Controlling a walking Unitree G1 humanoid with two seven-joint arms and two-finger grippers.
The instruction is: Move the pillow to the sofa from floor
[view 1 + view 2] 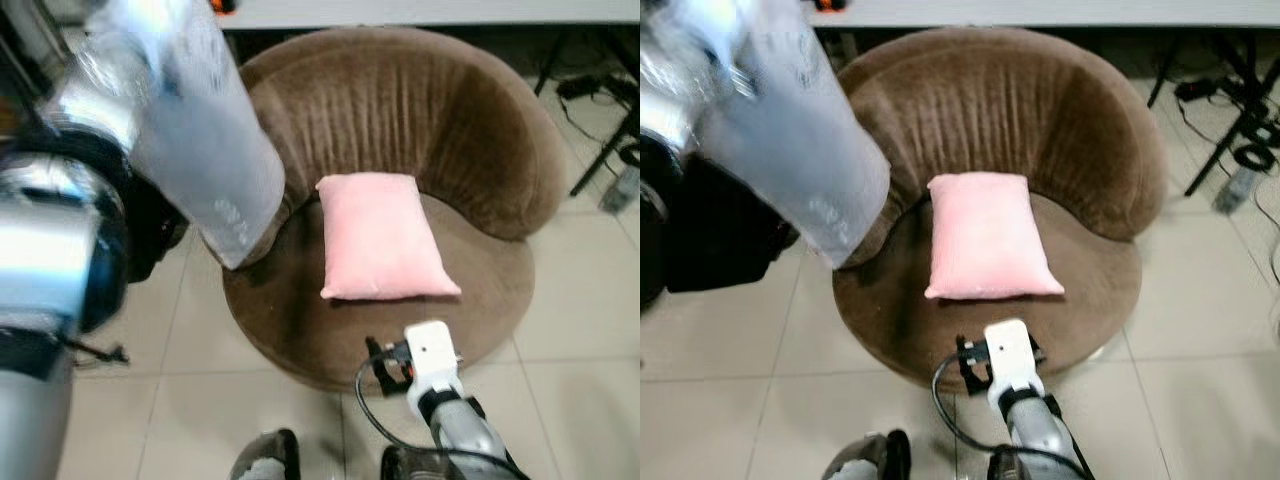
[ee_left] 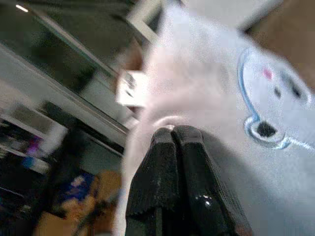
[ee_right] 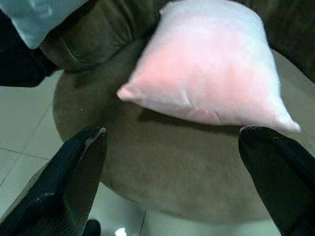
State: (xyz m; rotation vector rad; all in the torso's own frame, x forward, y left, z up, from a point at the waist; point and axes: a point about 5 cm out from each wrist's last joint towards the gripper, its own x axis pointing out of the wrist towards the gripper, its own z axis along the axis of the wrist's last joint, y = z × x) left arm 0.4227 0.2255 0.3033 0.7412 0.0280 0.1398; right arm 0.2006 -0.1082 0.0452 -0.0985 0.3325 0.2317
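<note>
Ahead of the right gripper (image 3: 172, 172), a round brown sofa (image 1: 400, 120) takes up most of the head views. Its curved backrest is ribbed plush and its seat is a flat velvety disc, standing on pale floor tiles (image 1: 580, 300). Just beyond this gripper's tips, a pink pillow (image 1: 382, 235) lies flat on the seat, its far edge against the backrest. It is rectangular, soft and smooth, with pinched corners. It appears to be already delivered, and the gripper sits near the seat's front rim, not touching it. The right fingers (image 3: 69, 182) are spread wide with nothing between them, consistent with a release.

Up on the robot's left, the left gripper (image 2: 178, 140) is raised. Its two black ribbed fingers are pressed together, pinching a fold of a second pillow (image 1: 190, 120). This one is pale blue-white, with a printed cartoon face visible in the left wrist view. It hangs from the pinch above the sofa's left arm, its lower corner drooping toward the armrest. Judgement: held high so it clears the armrest on its way to the seat.

Remaining step, as judged: lower the second pillow beside the pink one and let go.
</note>
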